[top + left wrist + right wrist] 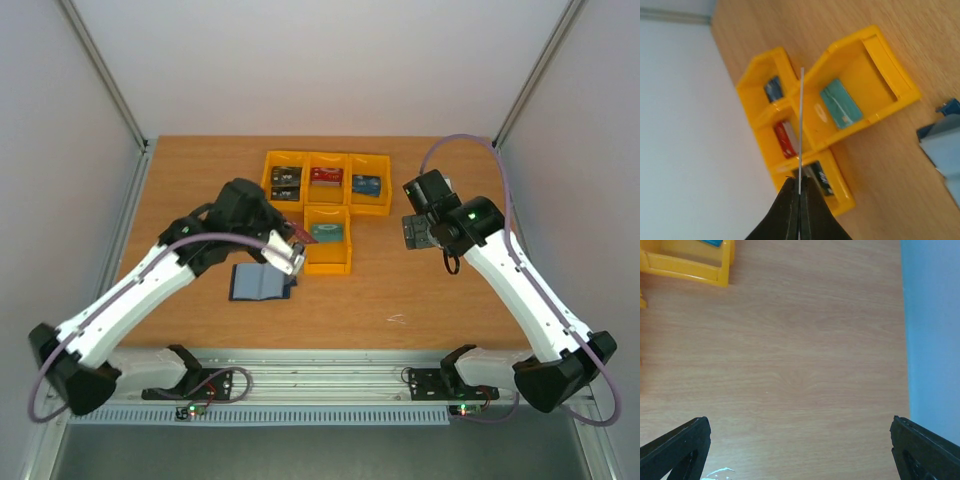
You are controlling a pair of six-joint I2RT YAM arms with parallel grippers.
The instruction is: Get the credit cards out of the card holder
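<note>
The card holder (262, 282) lies open on the table, dark blue outside and pale blue-grey inside; its edge also shows in the left wrist view (942, 145). My left gripper (290, 255) hovers just above and to the right of it, shut on a thin credit card (801, 125) that is seen edge-on as a white line rising from the gripper (800, 181). The card points toward the yellow bins. My right gripper (420, 230) hangs over bare wood at the right, open wide (799, 425) with nothing between its fingers (677, 447).
Yellow bins (305, 162) stand at the back centre, with one more (328, 262) in front of them. They hold two dark cards (286, 183), a red card (326, 175), a blue card (366, 184) and a teal card (327, 232). White walls enclose the table.
</note>
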